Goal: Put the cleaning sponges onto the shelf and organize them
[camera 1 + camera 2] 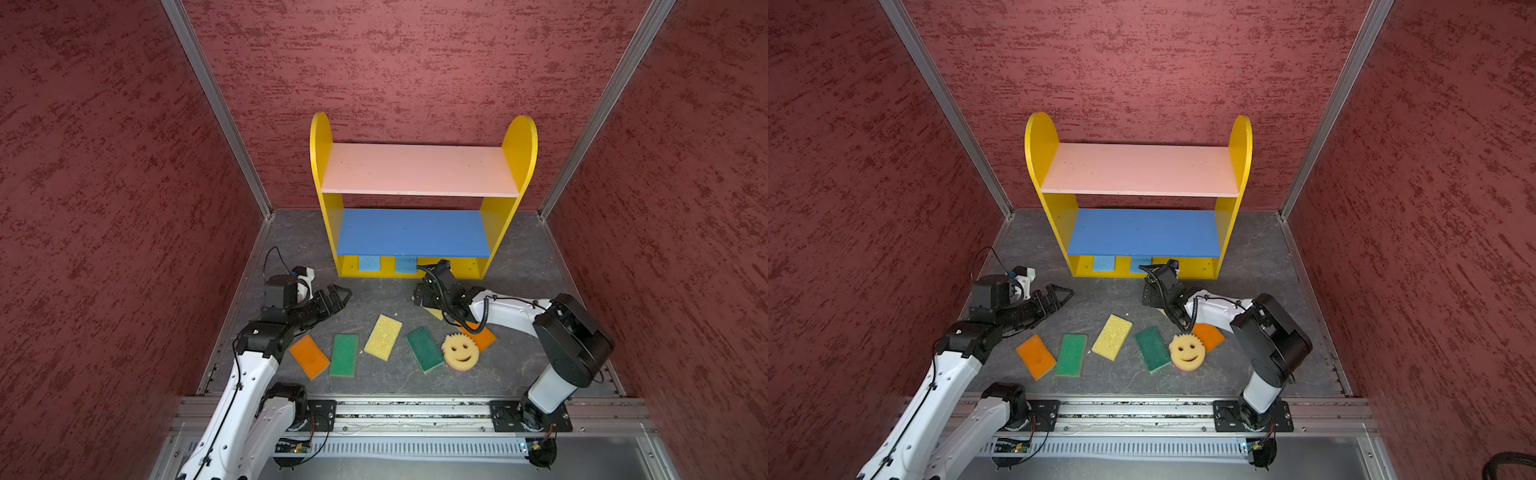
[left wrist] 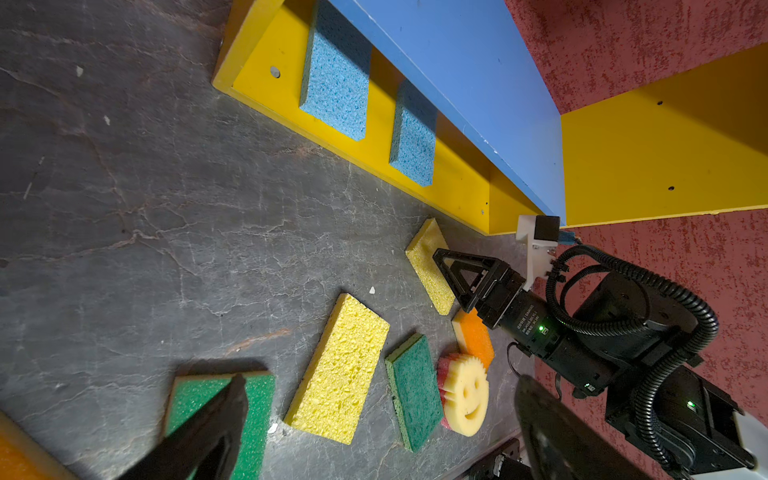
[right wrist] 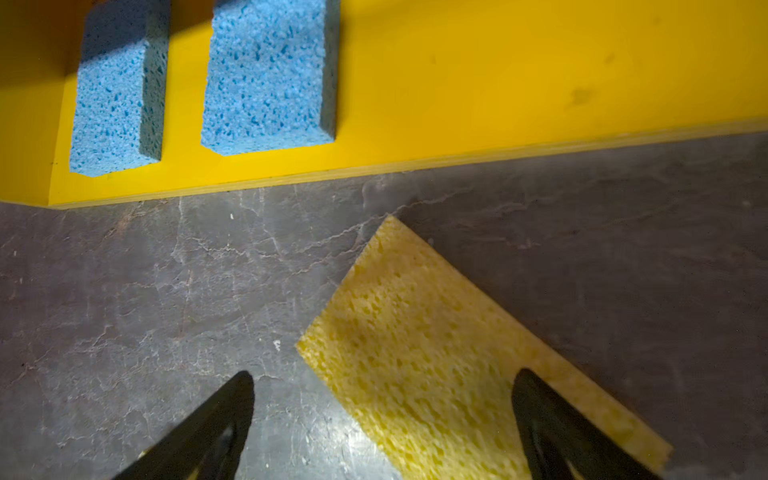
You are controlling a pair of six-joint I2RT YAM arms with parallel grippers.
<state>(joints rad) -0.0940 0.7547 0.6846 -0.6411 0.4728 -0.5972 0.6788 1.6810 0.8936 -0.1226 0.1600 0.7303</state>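
Observation:
The shelf (image 1: 415, 243) stands at the back wall; two blue sponges (image 1: 369, 263) (image 1: 406, 264) lie on its yellow base (image 3: 457, 83). On the floor in front lie an orange sponge (image 1: 308, 355), a green sponge (image 1: 344, 354), a yellow sponge (image 1: 383, 336), a darker green sponge (image 1: 424, 348), the smiley sponge (image 1: 459, 352) and a second orange sponge (image 1: 484, 336) partly under the right arm. My right gripper (image 3: 382, 380) hangs open just above another yellow sponge (image 3: 436, 353), holding nothing. My left gripper (image 1: 343, 297) is open and empty, left of the shelf's front.
Red textured walls close in three sides. The shelf's pink board (image 1: 419, 168) and blue board (image 1: 411, 232) carry nothing. A metal rail (image 1: 415, 411) with both arm bases runs along the front edge. Small white crumbs dot the grey floor (image 1: 374, 299).

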